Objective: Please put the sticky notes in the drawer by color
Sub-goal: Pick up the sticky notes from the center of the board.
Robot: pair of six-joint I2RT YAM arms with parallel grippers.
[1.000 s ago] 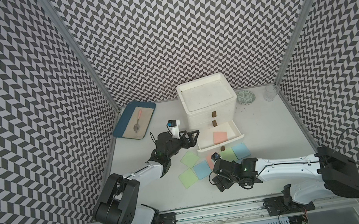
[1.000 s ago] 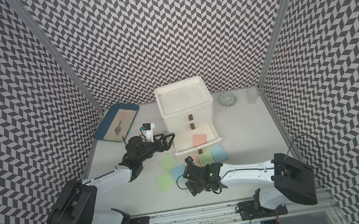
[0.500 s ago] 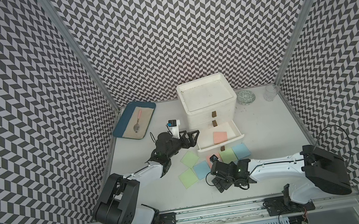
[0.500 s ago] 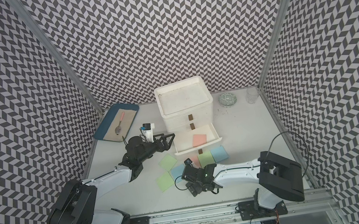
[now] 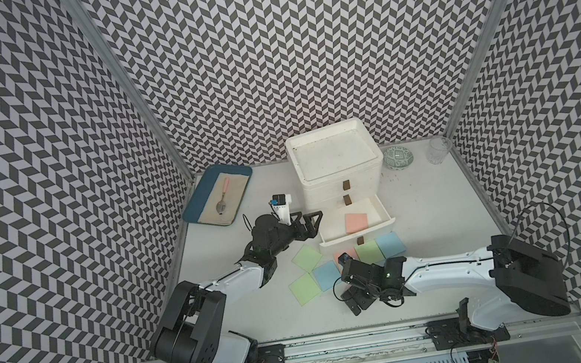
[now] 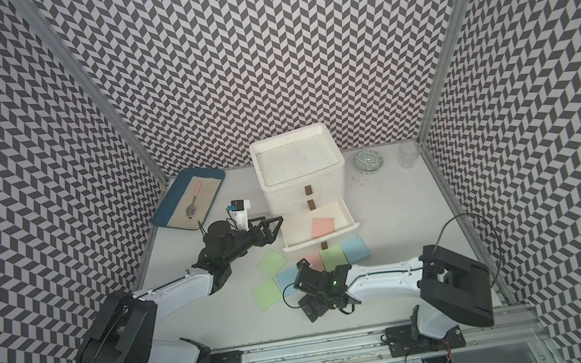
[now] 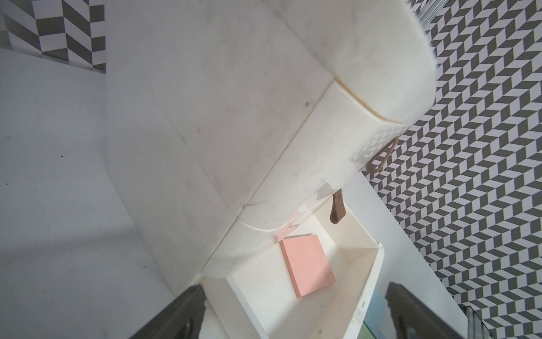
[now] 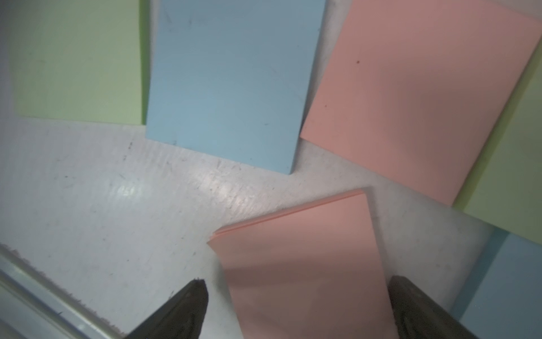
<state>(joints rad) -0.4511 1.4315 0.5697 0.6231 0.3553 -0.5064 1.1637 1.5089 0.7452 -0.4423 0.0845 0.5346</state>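
We've got the bottom drawer (image 5: 366,231) pulled out with one pink note (image 5: 356,222) inside, and the left gripper (image 5: 314,223) is parked beside it, jaws apart, probably to keep clear. Our right gripper (image 8: 296,308), also spread wide, sits over a loose pink note (image 8: 302,264) on the table (image 5: 434,215), likely next to grab; greens (image 5: 307,259) and blues (image 5: 326,276) lie beside it.

White, scuffed tabletop (image 5: 442,214). Upper left: dark blue rectangular tray (image 5: 195,204). Centre: white plastic three-drawer cabinet (image 5: 363,179). Upper right: green patterned bowl (image 5: 399,157), clear glass tumbler (image 5: 439,149) beside it. Below cabinet, lying flat: green square paper sticky notes (image 5: 307,258), light blue sticky notes (image 5: 391,244), salmon pink sticky notes (image 8: 410,102); some overlapping at edges.
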